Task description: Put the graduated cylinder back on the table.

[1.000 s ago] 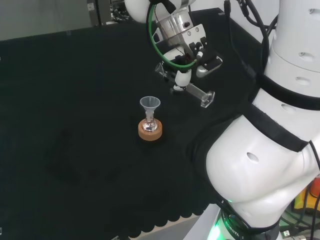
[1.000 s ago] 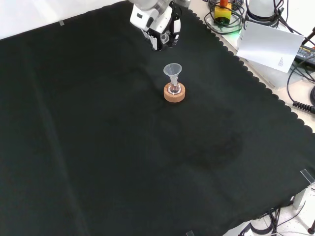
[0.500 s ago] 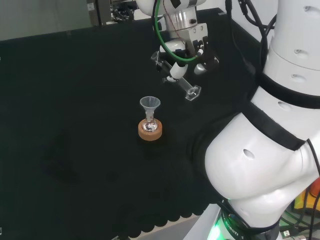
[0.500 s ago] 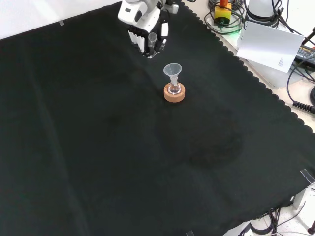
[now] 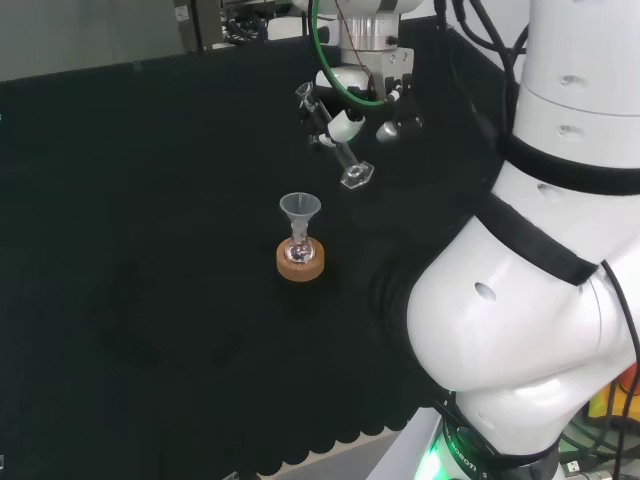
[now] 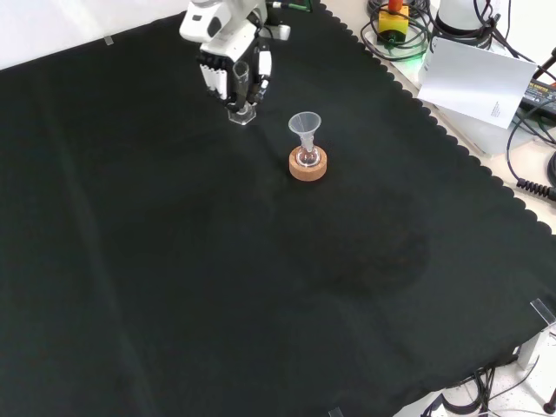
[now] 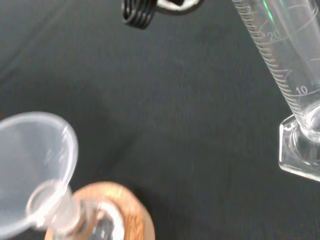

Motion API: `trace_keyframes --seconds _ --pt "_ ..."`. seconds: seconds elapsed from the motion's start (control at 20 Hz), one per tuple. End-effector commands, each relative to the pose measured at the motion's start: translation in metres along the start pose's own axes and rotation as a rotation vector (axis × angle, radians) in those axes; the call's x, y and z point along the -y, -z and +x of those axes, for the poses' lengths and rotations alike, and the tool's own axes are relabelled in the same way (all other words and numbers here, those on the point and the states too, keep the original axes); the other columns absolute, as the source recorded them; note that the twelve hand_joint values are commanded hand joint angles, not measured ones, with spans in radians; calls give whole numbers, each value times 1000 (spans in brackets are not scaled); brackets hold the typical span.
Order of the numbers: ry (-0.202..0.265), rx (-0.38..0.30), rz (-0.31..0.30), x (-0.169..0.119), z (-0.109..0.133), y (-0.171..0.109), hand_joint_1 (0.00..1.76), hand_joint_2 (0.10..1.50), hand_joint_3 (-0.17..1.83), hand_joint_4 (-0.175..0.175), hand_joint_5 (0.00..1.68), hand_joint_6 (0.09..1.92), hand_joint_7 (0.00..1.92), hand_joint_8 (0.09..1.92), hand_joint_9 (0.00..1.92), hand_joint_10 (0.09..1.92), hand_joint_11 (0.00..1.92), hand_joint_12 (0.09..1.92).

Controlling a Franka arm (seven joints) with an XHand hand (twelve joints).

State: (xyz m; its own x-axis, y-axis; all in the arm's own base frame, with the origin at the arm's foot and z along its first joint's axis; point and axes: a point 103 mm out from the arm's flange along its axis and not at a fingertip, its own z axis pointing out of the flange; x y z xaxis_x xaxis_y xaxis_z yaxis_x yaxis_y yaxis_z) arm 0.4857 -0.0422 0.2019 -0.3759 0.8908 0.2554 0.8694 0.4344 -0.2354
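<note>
While the black and white robot hand (image 6: 228, 61) has its fingers curled round the tall clear graduated cylinder (image 5: 334, 147), you need to go slowly. The cylinder hangs tilted above the black cloth (image 6: 217, 287), foot end lowest, and I do not think the foot is resting on the cloth yet.

Start with what is nearest in the front view: the clear funnel (image 6: 305, 127) sits in a small glass flask on a round cork ring (image 6: 307, 165). Keep the cylinder away from it, because a bump could tip it over. Just behind it, on bare cloth, is a good spot. Turn the cylinder upright first, then lower it until the flat foot (image 7: 299, 152) sits level. Open the fingers only after that.

Some things are hard to see. The fingers cover the middle of the cylinder. I cannot tell if anything is inside it.
</note>
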Motion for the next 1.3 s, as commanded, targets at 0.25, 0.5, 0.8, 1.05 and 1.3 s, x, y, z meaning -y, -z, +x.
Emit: trace_keyframes --seconds 0.25,0.5,0.8,1.05,1.3 --pt "58 -133 -180 -60 -31 -6 1145 918 467 -175 948 1142 1212 290 1408 87 1265 712" --pt "60 -200 -225 -79 -42 -14 1145 920 465 -175 947 1143 1205 289 1403 87 1262 713" --pt "71 -262 -273 -98 -52 -25 1144 922 462 -175 945 1145 1201 289 1400 87 1260 715" --pt "82 -297 -280 -111 -56 -31 1144 923 461 -175 944 1146 1197 290 1397 87 1257 716" --pt "85 -301 -283 -117 -58 -35 1144 924 460 -175 943 1147 1192 290 1393 87 1254 717"
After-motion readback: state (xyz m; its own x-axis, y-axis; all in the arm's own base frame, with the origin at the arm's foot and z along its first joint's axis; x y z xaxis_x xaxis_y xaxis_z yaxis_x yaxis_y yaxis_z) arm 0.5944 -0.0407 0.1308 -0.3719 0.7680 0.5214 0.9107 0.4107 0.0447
